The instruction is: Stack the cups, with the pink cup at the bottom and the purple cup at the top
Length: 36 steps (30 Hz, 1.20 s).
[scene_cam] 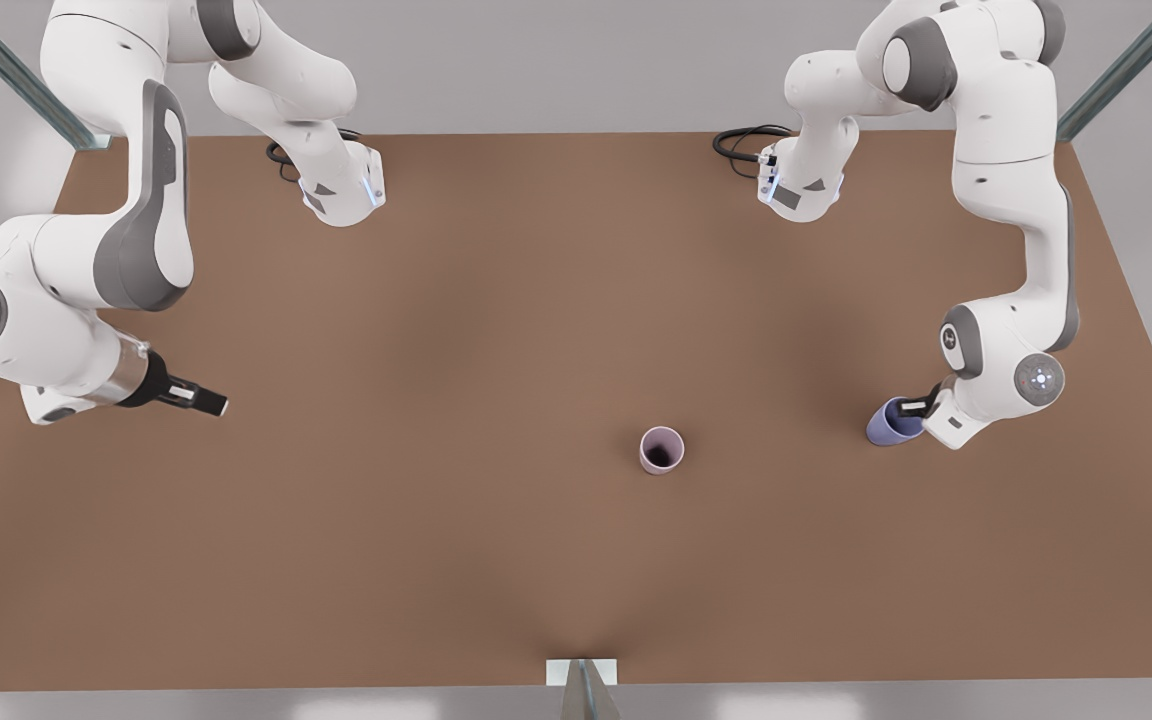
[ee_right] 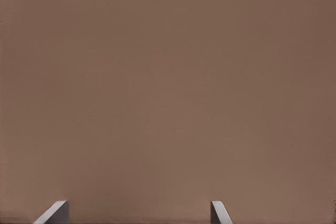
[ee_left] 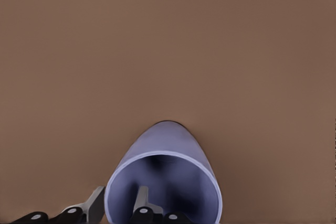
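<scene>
The pink cup (scene_cam: 661,449) stands upright on the brown table (scene_cam: 496,330), mouth up, a little right of centre in the front view. Further toward the front view's right, the purple cup (scene_cam: 893,421) is upright, its mouth up. My left gripper (scene_cam: 922,407) is partly open around its wall. In the left wrist view one finger is inside the purple cup (ee_left: 168,156) and the other outside, the left gripper (ee_left: 119,199) straddling the rim. My right gripper (scene_cam: 214,404) waits open over bare table at the front view's left, far from both cups, its fingertips (ee_right: 55,212) wide apart.
Both arm bases stand at the table's far edge, with black cables (scene_cam: 741,145) beside them. A small white bracket (scene_cam: 581,672) sits at the middle of the near edge. Metal frame posts (scene_cam: 1126,65) rise at the far corners.
</scene>
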### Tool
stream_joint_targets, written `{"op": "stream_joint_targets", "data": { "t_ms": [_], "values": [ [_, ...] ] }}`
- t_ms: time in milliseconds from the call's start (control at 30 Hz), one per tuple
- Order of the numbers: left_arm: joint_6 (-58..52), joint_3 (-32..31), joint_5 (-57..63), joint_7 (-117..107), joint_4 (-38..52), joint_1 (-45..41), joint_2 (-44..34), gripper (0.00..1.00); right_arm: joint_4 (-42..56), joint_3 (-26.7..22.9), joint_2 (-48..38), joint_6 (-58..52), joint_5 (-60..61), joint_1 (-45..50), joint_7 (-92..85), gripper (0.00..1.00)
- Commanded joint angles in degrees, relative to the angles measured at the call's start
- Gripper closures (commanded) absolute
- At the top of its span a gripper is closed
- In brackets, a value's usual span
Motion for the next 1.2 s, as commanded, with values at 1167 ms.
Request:
{"op": "stream_joint_targets", "data": {
  "t_ms": [1167],
  "values": [
    [-24.0,-7.0,-6.1,-52.9,44.1,-28.7,15.2,0.79,-0.2,0.2,-0.4,-1.4,0.1,0.2,-11.7,0.0]
  ]
}}
